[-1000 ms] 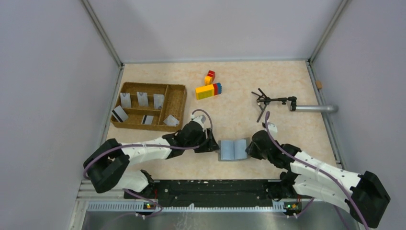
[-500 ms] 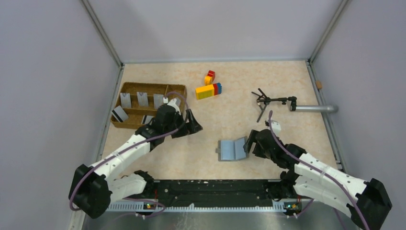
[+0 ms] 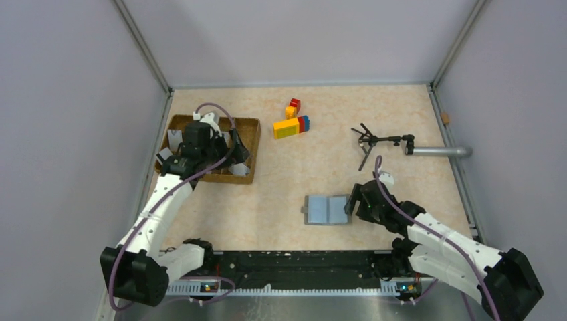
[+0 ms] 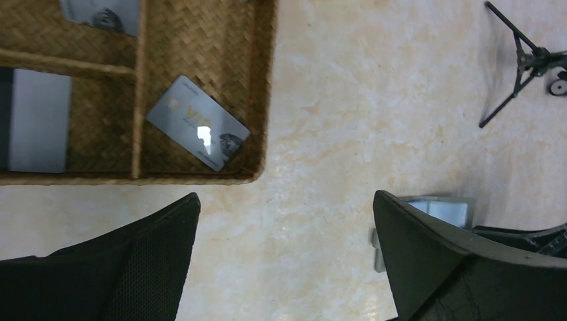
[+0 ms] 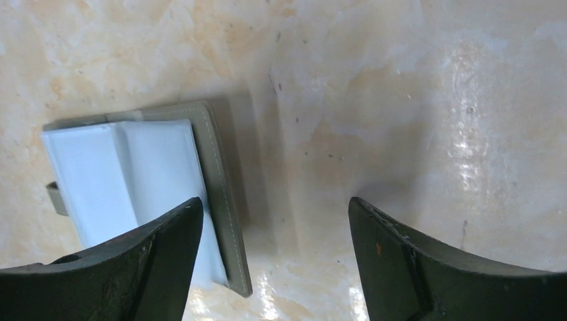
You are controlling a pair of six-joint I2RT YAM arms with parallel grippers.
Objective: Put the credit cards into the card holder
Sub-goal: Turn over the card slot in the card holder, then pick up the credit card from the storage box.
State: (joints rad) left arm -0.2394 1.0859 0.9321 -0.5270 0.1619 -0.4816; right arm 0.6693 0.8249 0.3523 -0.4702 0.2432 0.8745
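Note:
The card holder (image 3: 326,209) lies open on the table, its pale blue-grey panels up (image 5: 144,180). My right gripper (image 3: 353,202) stands open at its right edge; in the right wrist view the gripper (image 5: 275,200) holds nothing, and its left finger overlaps the holder's rim. Several credit cards rest in the wicker tray (image 3: 256,144). One silver card (image 4: 198,122) lies flat in the near right compartment, and another card (image 4: 39,120) sits to its left. My left gripper (image 3: 231,152) hovers open and empty over the tray's right side (image 4: 286,197).
Coloured toy blocks (image 3: 291,126) sit at the back centre. A small black tripod (image 3: 374,142) joined to a metal tube (image 3: 438,152) lies at the back right. Walls enclose the table on three sides.
My left arm swung from the card holder back and left to the tray, jaws opening wide. My right gripper opened and let go of the holder's right edge.

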